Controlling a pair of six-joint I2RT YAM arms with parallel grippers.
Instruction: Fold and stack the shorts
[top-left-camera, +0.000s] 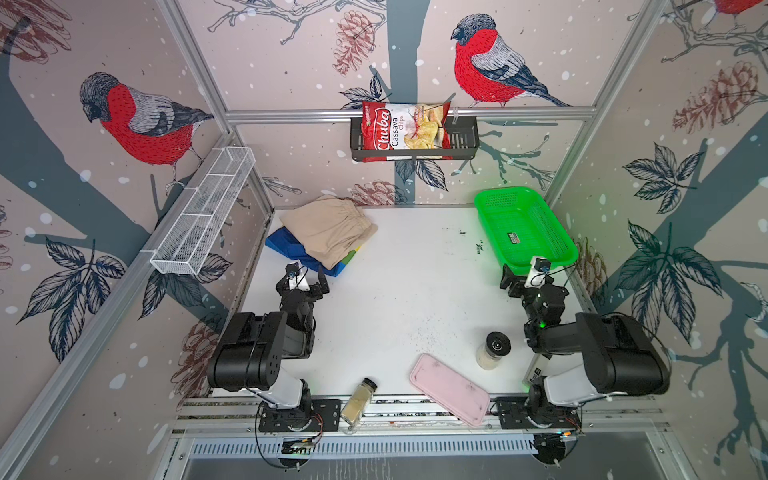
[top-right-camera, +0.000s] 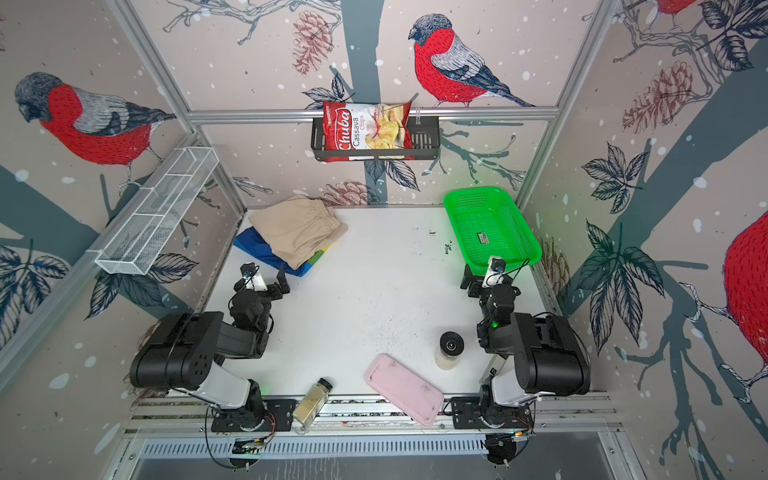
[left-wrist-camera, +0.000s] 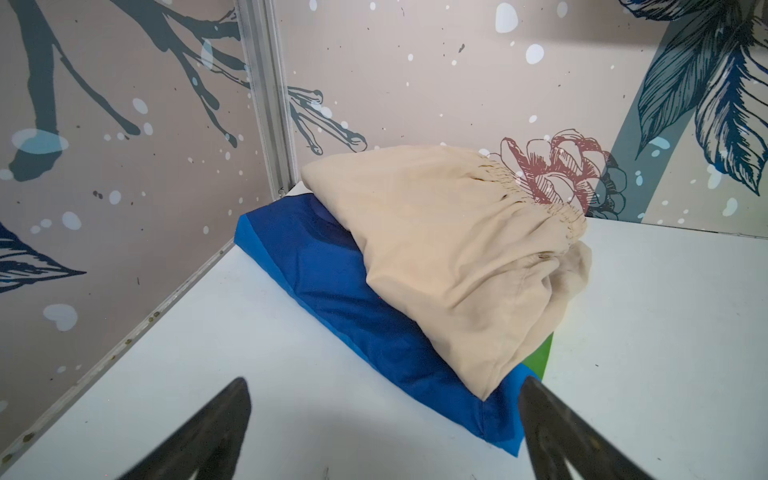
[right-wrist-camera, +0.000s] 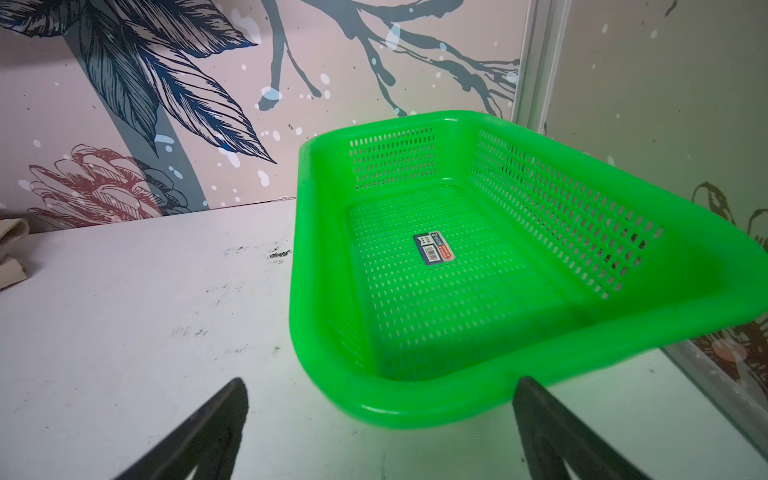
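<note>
Beige shorts (top-left-camera: 328, 232) folded atop rainbow shorts (top-left-camera: 286, 247), stacked in far left corner of surface (top-left-camera: 395, 291). Left arm tucked low, left claw (left-wrist-camera: 382, 386) spread wide, empty, facing stack. Right arm tucked likewise, right claw (right-wrist-camera: 380, 384) spread, empty, facing green basket (right-wrist-camera: 316, 270).

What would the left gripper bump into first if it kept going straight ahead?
Probably the colour-block shorts: the open left gripper points across bare table at their blue edge, with the beige shorts lying on top. Its height is hard to judge, so it might meet the beige pair instead.
</note>
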